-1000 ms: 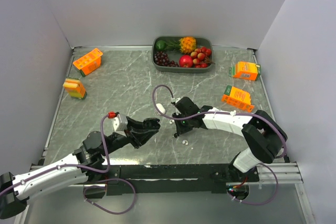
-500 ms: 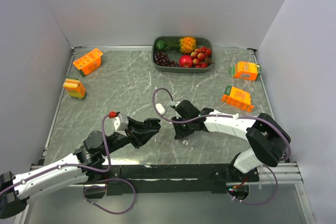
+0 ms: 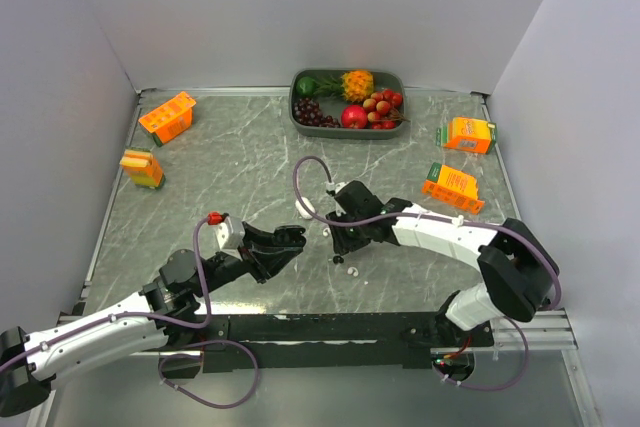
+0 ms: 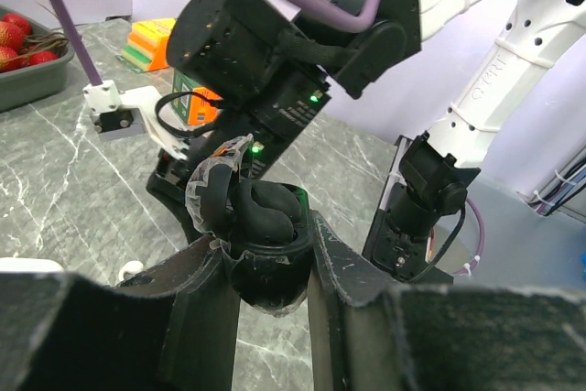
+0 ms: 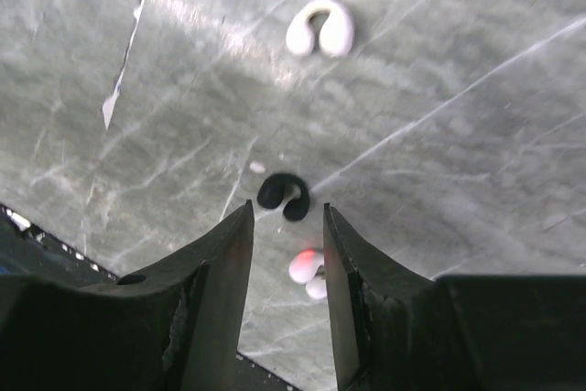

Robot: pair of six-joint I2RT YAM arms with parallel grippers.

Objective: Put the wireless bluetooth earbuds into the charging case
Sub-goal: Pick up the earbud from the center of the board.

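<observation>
Pinched tight by the left gripper: a rounded black plastic charging case. Fingers apart and holding nothing on the right gripper, low over the grey marbled stone tabletop. Just past the tips, a tiny glossy black curved earbud; farther out, a white curved earbud; nearer in, a second white earbud, reddish-lit.

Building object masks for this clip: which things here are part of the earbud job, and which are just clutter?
Job:
- black charging case, clamped in the left gripper
- black earbud, on the table below the open right gripper
- white earbud
- second white earbud

Clutter:
- fruit tray
- four orange cartons
</observation>
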